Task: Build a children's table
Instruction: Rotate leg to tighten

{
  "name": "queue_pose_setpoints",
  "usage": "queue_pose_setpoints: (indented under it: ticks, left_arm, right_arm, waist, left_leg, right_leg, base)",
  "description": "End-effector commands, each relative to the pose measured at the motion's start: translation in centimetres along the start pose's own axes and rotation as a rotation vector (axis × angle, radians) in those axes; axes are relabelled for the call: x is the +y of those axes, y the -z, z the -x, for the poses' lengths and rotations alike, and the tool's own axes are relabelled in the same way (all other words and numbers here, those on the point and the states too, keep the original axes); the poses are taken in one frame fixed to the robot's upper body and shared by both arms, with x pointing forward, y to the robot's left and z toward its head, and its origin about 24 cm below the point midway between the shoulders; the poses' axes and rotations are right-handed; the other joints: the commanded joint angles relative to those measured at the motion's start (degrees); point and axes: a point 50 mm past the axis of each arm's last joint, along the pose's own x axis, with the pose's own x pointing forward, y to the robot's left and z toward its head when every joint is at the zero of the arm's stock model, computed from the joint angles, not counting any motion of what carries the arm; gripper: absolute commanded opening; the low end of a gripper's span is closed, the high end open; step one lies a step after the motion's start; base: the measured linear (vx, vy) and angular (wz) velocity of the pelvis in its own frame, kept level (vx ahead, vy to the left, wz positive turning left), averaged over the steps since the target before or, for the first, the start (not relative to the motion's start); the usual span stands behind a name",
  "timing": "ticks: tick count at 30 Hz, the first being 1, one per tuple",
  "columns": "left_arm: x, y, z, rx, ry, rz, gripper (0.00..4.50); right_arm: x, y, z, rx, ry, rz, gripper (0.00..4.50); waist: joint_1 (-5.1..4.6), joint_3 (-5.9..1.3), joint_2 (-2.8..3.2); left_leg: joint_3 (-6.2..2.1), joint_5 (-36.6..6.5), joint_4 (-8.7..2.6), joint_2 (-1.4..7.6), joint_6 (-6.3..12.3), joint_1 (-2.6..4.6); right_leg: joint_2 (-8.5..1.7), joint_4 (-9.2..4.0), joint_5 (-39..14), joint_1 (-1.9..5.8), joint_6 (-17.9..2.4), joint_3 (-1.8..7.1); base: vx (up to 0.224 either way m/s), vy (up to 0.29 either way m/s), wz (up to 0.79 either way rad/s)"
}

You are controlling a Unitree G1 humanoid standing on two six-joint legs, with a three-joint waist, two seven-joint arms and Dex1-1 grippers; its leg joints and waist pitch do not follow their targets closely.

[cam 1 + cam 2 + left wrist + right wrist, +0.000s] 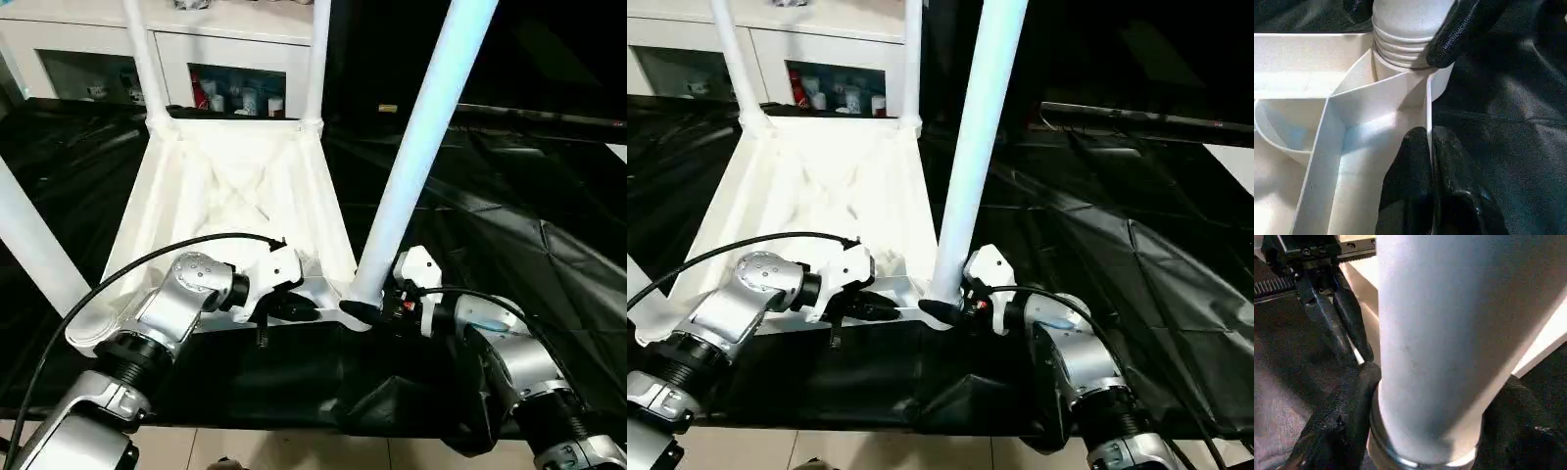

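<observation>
Tabletop (235,196), ribbed white plastic; smooth tapered leg (421,147) in round socket.

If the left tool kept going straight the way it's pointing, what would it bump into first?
Probably the near-right table leg at its ribbed base in the corner socket. The left tool, pinching the tabletop's rim, points at it; depth is unclear.

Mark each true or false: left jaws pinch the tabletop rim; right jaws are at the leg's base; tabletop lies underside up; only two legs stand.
1. Left gripper is shut on the tabletop rim: true.
2. Right gripper is at the near-right leg base: true.
3. Tabletop lies with its top side up: false, ribbed underside faces up.
4. Only two legs stand: false, four legs stand up from the tabletop.
</observation>
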Motion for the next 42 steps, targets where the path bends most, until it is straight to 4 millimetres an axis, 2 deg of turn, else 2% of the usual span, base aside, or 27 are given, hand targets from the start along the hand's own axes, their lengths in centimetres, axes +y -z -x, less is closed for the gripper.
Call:
queue_pose_setpoints:
  ticks: [1,4,5,6,7,10,11,14,16,17,18,19,21,22,25,26,28,29,30,32,33,34,36,37,38,40,42]
  left_arm:
    - [-0.3,0.6,-0.2,-0.022,0.006,0.047,0.00]
    - [-0.1,1.0,-0.5,-0.014,-0.044,0.080,0.00]
    - [0.2,1.1,-0.9,-0.011,-0.093,0.102,0.00]
    - [0.6,1.1,-1.3,-0.022,-0.138,0.125,0.00]
    - [0.9,1.0,-1.7,-0.027,-0.181,0.145,0.00]
    - [1.3,0.8,-2.7,0.009,-0.237,0.153,0.00]
    - [1.4,0.8,-3.1,0.023,-0.251,0.154,0.00]
    - [1.8,0.0,-4.5,0.041,-0.316,0.166,0.00]
    - [2.0,-0.6,-5.1,0.043,-0.361,0.163,0.00]
    - [2.1,-0.7,-5.3,0.047,-0.365,0.155,0.00]
    - [2.1,-0.9,-5.5,0.053,-0.370,0.147,0.00]
    - [2.2,-1.0,-5.5,0.050,-0.374,0.140,0.00]
    - [2.3,-1.1,-5.6,0.047,-0.379,0.137,0.00]
    - [2.5,-1.1,-5.2,0.036,-0.372,0.131,0.00]
    - [2.5,-1.0,-4.6,0.023,-0.352,0.120,0.00]
    - [2.5,-0.9,-4.2,0.013,-0.339,0.106,0.00]
    - [2.5,-0.8,-3.8,0.003,-0.330,0.100,0.00]
    - [2.4,-0.8,-3.2,-0.027,-0.290,0.080,0.00]
    - [2.3,-0.7,-3.0,-0.038,-0.275,0.078,0.00]
    - [2.0,-0.6,-2.5,-0.063,-0.225,0.077,0.00]
    - [2.0,-0.6,-2.5,-0.063,-0.225,0.077,0.00]
    - [1.6,-0.3,-2.0,-0.063,-0.175,0.075,0.00]
    - [1.4,-0.1,-1.6,-0.062,-0.141,0.072,0.00]
    - [1.0,0.0,-1.2,-0.074,-0.093,0.067,0.00]
    - [0.6,0.0,-0.7,-0.102,-0.044,0.076,0.00]
    - [0.3,-0.1,0.0,-0.130,-0.001,0.086,0.00]
    - [0.4,0.0,0.2,-0.130,-0.001,0.088,0.00]
  right_arm:
    - [-0.6,0.1,0.2,-0.026,0.069,-0.027,2.72]
    - [-1.2,0.6,-0.4,-0.036,0.207,-0.087,2.70]
    - [-1.4,1.2,-0.7,-0.030,0.303,-0.139,2.70]
    - [-1.5,1.6,-1.0,-0.022,0.364,-0.174,2.70]
    - [-1.5,2.0,-1.5,-0.010,0.419,-0.203,2.70]
    - [-1.4,2.4,-2.7,0.029,0.507,-0.222,2.70]
    - [-1.5,2.4,-3.1,0.041,0.538,-0.223,2.70]
    - [-1.5,1.9,-5.0,0.078,0.624,-0.221,2.70]
    - [-1.0,1.3,-6.2,0.071,0.594,-0.207,2.70]
    - [-0.9,1.1,-6.5,0.062,0.582,-0.207,2.70]
    - [-0.8,0.9,-6.8,0.054,0.576,-0.208,2.70]
    - [-0.6,0.6,-7.0,0.023,0.547,-0.228,2.70]
    - [-0.5,0.3,-7.2,0.003,0.529,-0.241,2.70]
    - [-0.6,-0.3,-7.0,-0.048,0.478,-0.237,3.25]
    - [-1.1,-0.8,-6.2,-0.080,0.442,-0.220,3.49]
    - [-1.5,-1.0,-5.8,-0.084,0.426,-0.211,3.49]
    - [-1.7,-1.1,-5.2,-0.077,0.388,-0.200,3.80]
    - [-1.7,-1.1,-4.3,-0.060,0.302,-0.177,3.87]
    - [-1.7,-1.2,-4.1,-0.055,0.275,-0.169,3.94]
    - [-1.6,-1.2,-3.3,-0.044,0.205,-0.156,4.05]
    - [-1.6,-1.2,-3.3,-0.044,0.205,-0.156,4.05]
    - [-1.7,-1.2,-2.5,-0.040,0.157,-0.143,4.05]
    - [-1.7,-1.3,-2.0,-0.036,0.125,-0.135,4.05]
    - [-1.7,-1.4,-1.4,-0.035,0.084,-0.134,4.05]
    - [-1.7,-1.4,-0.9,-0.027,0.034,-0.132,4.05]
    - [-1.6,-1.4,-0.2,-0.005,-0.028,-0.127,4.05]
    - [-1.5,-1.3,0.0,0.017,-0.054,-0.122,4.05]
  waist:
    - [-0.20,-3.01,0.03]
    - [-0.47,-2.86,0.18]
    - [-0.79,-2.77,0.10]
    - [-1.01,-2.73,0.12]
    - [-1.18,-2.72,0.13]
    - [-1.68,-2.64,0.19]
    - [-1.96,-2.80,0.38]
    - [-2.32,-2.80,0.37]
    - [-2.34,-2.86,0.41]
    - [-2.26,-2.86,0.21]
    - [-2.13,-2.86,0.33]
    - [-2.14,-2.87,0.49]
    - [-2.07,-2.94,0.37]
    - [-1.93,-2.92,0.40]
    - [-1.76,-3.00,0.38]
    - [-1.80,-3.02,0.35]
    - [-1.57,-3.15,0.19]
    - [-1.46,-3.07,0.13]
    - [-1.37,-3.12,0.15]
    - [-1.29,-3.11,0.28]
    - [-1.19,-3.26,0.13]
    - [-1.13,-3.31,0.22]
    - [-0.94,-3.45,0.21]
    - [-0.73,-3.71,0.52]
    - [-0.56,-3.87,0.52]
    - [-0.44,-3.77,0.44]
    - [0.06,-3.92,0.78]
  left_leg:
    - [-1.11,-20.48,-4.73,1.46,-0.60,0.81]
    - [-1.21,-21.30,-4.79,1.43,-1.00,0.88]
    - [-1.43,-21.67,-4.94,1.32,-1.45,0.65]
    - [-1.41,-22.05,-4.90,1.26,-1.62,0.71]
    - [-1.47,-23.06,-4.78,1.15,-1.97,1.13]
    - [-1.73,-24.04,-4.78,1.04,-2.14,1.18]
    - [-1.82,-23.89,-4.90,1.06,-1.89,1.19]
    - [-1.86,-23.99,-5.14,0.99,-2.36,1.05]
    - [-1.81,-25.28,-5.01,0.96,-1.93,1.33]
    - [-1.78,-25.28,-5.04,1.04,-1.79,1.37]
    - [-1.69,-25.37,-5.06,1.03,-1.42,1.51]
    - [-1.72,-25.42,-5.19,1.07,-1.34,1.37]
    - [-1.69,-25.45,-5.24,1.07,-1.16,1.32]
    - [-1.61,-25.68,-5.25,1.08,-0.94,1.42]
    - [-1.59,-25.23,-5.25,1.18,-0.50,1.32]
    - [-1.55,-24.34,-5.31,1.19,-0.34,1.00]
    - [-1.34,-21.97,-5.29,1.23,0.37,0.75]
    - [-1.28,-21.48,-5.30,1.17,0.67,0.78]
    - [-1.31,-20.39,-5.29,1.27,1.10,0.50]
    - [-1.11,-19.84,-5.17,1.30,1.25,0.77]
    - [-1.06,-18.50,-5.11,1.36,1.33,0.62]
    - [-1.05,-17.90,-5.12,1.38,1.34,0.61]
    - [-0.93,-15.39,-5.08,1.50,1.70,0.34]
    - [-0.89,-13.95,-4.95,1.56,1.92,0.51]
    - [-0.78,-11.43,-4.75,1.58,2.44,0.42]
    - [-0.50,-9.54,-4.57,1.44,3.40,0.37]
    - [-0.31,-8.51,-4.35,1.53,3.94,0.69]
  right_leg:
    - [-3.54,-5.75,-23.64,1.54,-8.94,2.04]
    - [-3.63,-5.95,-26.33,1.24,-8.42,2.05]
    - [-3.70,-6.17,-28.96,1.36,-7.30,1.88]
    - [-3.62,-6.28,-29.92,1.20,-6.90,1.89]
    - [-3.67,-6.60,-32.30,0.84,-6.25,1.81]
    - [-3.78,-7.06,-35.38,0.78,-5.04,1.60]
    - [-3.87,-7.27,-35.13,0.90,-4.82,1.44]
    - [-3.56,-7.13,-33.40,0.91,-5.00,1.30]
    - [-3.63,-7.35,-32.88,0.74,-5.05,1.34]
    - [-3.64,-7.42,-32.58,0.73,-5.06,1.34]
    - [-3.62,-7.47,-31.82,0.61,-5.24,1.43]
    - [-3.58,-7.42,-30.79,0.77,-5.43,1.43]
    - [-3.57,-7.39,-30.12,0.86,-5.51,1.41]
    - [-3.55,-7.39,-29.39,0.80,-5.90,1.48]
    - [-3.63,-7.29,-28.20,0.96,-6.36,1.52]
    - [-3.65,-7.11,-27.35,1.14,-6.70,1.59]
    - [-3.63,-6.94,-25.16,1.46,-7.13,1.71]
    - [-3.58,-7.06,-25.18,1.53,-7.10,1.68]
    - [-3.76,-6.85,-24.68,1.85,-7.28,1.74]
    - [-3.81,-6.99,-24.88,1.48,-7.65,1.83]
    - [-3.79,-6.69,-23.71,1.76,-7.99,1.87]
    - [-3.79,-6.59,-22.95,1.71,-8.24,1.84]
    - [-3.59,-5.93,-18.51,2.15,-9.53,1.81]
    - [-3.59,-5.57,-15.27,2.25,-10.57,1.76]
    - [-3.46,-4.95,-10.48,2.48,-11.83,1.75]
    - [-3.15,-4.52,-6.27,2.50,-13.31,1.70]
    - [-3.17,-4.21,-4.34,2.44,-14.20,1.70]
  base:
    - [0.000,0.000,0.00]
    - [0.000,0.000,0.00]
    - [0.000,0.000,0.00]
    - [0.000,0.000,0.00]
    - [0.000,0.000,0.00]
    - [0.000,0.000,0.00]
    - [0.000,0.000,0.00]
    - [0.000,0.000,0.00]
    - [0.000,0.000,0.00]
    - [0.000,0.000,0.00]
    - [0.000,0.000,0.00]
    - [0.000,0.000,0.00]
    - [0.000,0.000,0.00]
    - [0.000,0.000,0.00]
    - [0.000,0.000,0.00]
    - [0.000,0.000,0.00]
    - [0.000,0.000,0.00]
    - [0.000,0.000,0.00]
    - [0.000,0.000,0.00]
    - [0.000,0.000,0.00]
    - [0.000,0.000,0.00]
    - [0.000,0.000,0.00]
    - [0.000,0.000,0.00]
    - [0.000,0.000,0.00]
    - [0.057,-0.008,-0.01]
    - [0.056,0.001,-0.01]
    - [0.000,0.000,0.00]
